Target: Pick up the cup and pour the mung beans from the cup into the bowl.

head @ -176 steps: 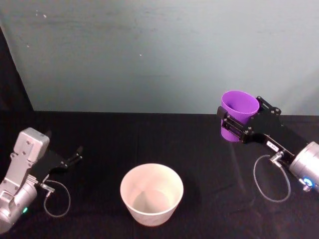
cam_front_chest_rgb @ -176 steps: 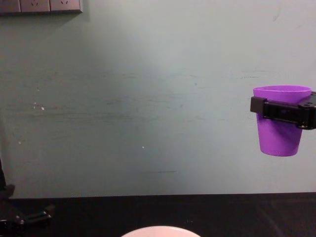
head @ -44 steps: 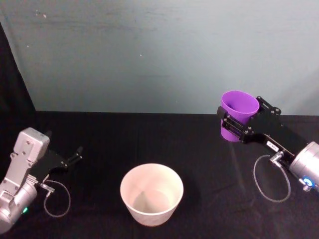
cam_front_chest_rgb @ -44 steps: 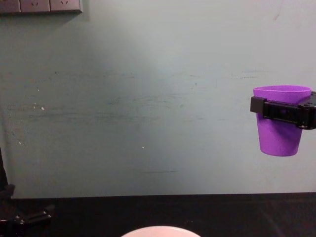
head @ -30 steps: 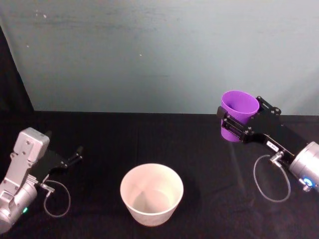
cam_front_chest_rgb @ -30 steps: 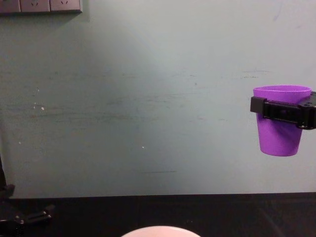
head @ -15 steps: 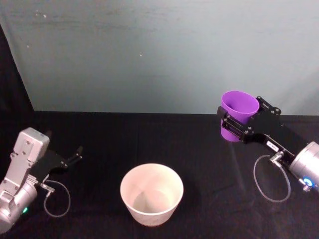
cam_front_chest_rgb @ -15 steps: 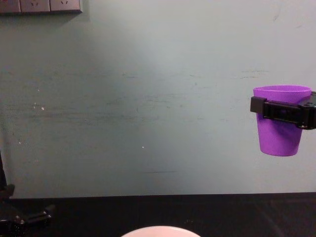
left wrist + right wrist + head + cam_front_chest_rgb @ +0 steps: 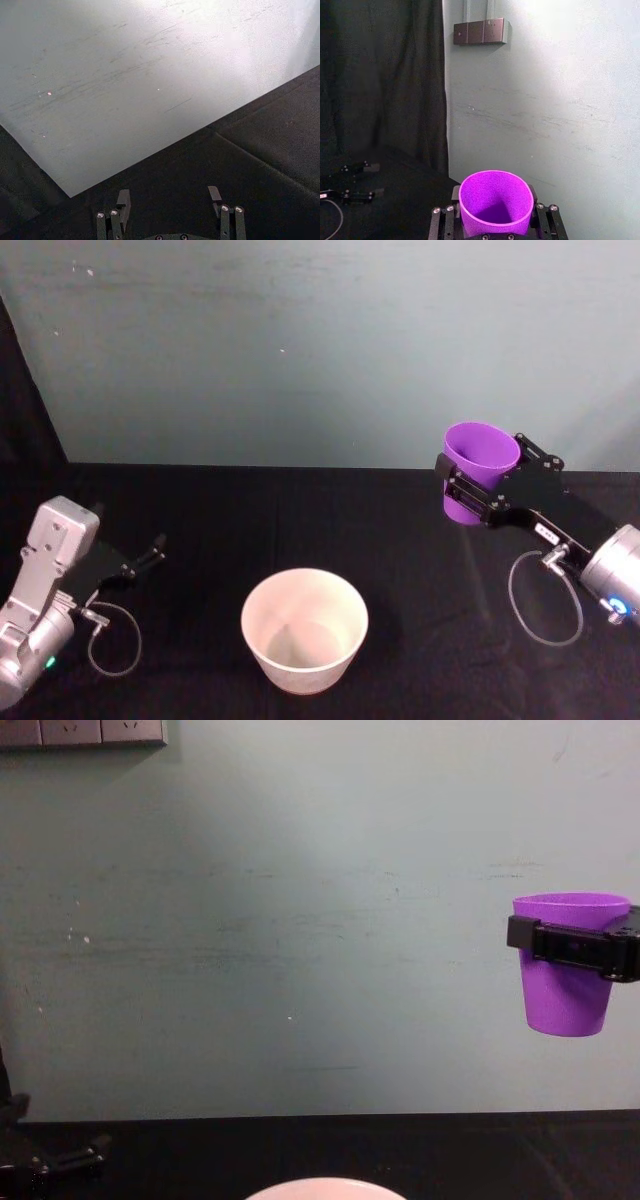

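Note:
The purple cup (image 9: pixel 481 460) hangs upright in the air at the right, well above the black table. My right gripper (image 9: pixel 468 492) is shut on it, fingers clamped around its upper wall. From the side, the cup (image 9: pixel 566 1003) sits in the right gripper (image 9: pixel 572 948). In the right wrist view the cup (image 9: pixel 494 199) opens upward and shows plain purple inside; the mung beans are out of view. The white bowl (image 9: pixel 300 672) stands lower and to the left of the cup, near the table's front; its rim (image 9: pixel 325 1186) just peeks in. My left gripper (image 9: pixel 148 556) rests open at the far left (image 9: pixel 169 200).
A teal wall stands close behind the table. Wall sockets (image 9: pixel 82 731) sit high on it at the left. A black curtain (image 9: pixel 380 80) hangs at the far left. Thin cable loops (image 9: pixel 545 602) lie by each arm.

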